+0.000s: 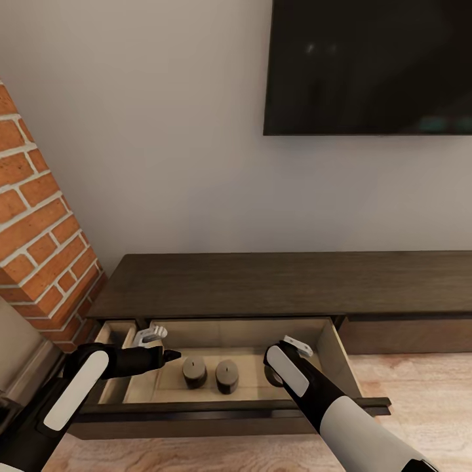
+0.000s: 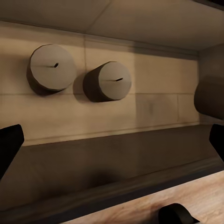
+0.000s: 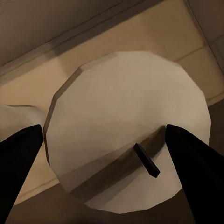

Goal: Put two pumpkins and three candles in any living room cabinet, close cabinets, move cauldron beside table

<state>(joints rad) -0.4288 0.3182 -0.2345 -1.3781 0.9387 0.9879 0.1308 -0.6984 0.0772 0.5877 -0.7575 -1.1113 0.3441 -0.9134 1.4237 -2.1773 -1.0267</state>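
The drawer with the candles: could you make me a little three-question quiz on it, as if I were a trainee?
1. True or false: the drawer of the cabinet is pulled open.
2. In the head view, how many candles stand free on the drawer floor? A) one B) two C) four
3. Which arm's claw has a third candle between its fingers?

Key: 1 true; 2 B; 3 the right arm's.

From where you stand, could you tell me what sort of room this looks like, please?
Most likely a living room: a large black flat screen on the wall, a long low dark-brown wooden cabinet beneath it, and a red brick column.
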